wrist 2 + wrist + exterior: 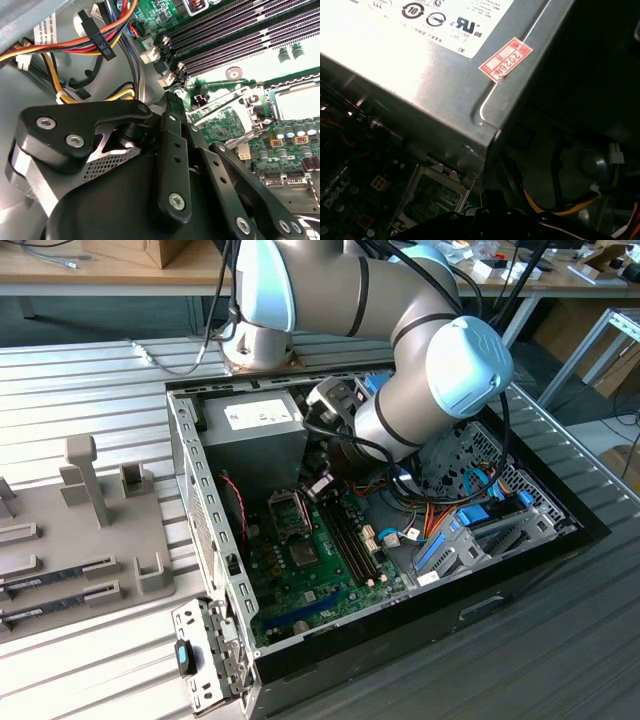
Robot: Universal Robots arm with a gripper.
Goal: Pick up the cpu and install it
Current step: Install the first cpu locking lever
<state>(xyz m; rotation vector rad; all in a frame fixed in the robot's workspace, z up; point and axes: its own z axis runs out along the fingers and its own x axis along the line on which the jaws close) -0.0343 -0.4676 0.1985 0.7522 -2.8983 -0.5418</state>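
Note:
My gripper (pixel 318 488) hangs low inside the open computer case, just above the motherboard (pixel 310 580) and beside the socket (pixel 288 512), on the exterior view's right of it. In the second wrist view the gripper (pixel 172 99) points down by the ends of the memory slots (pixel 235 40). The socket frame (pixel 295 100) lies a short way off, and its metal load plate (pixel 220 107) stands swung open. A pale flat surface fills the frame. I cannot tell whether that is the cpu. The first wrist view catches the socket frame (pixel 437 197) below the power supply (pixel 445 75).
The grey power supply (pixel 255 420) stands close behind the socket. Bundled orange, yellow and blue cables (pixel 450 515) and drive bays crowd the exterior view's right side of the case. The metal case wall (pixel 200 510) rises on that view's left. Beyond it, a grey fixture (pixel 90 530) holds memory sticks (pixel 60 575).

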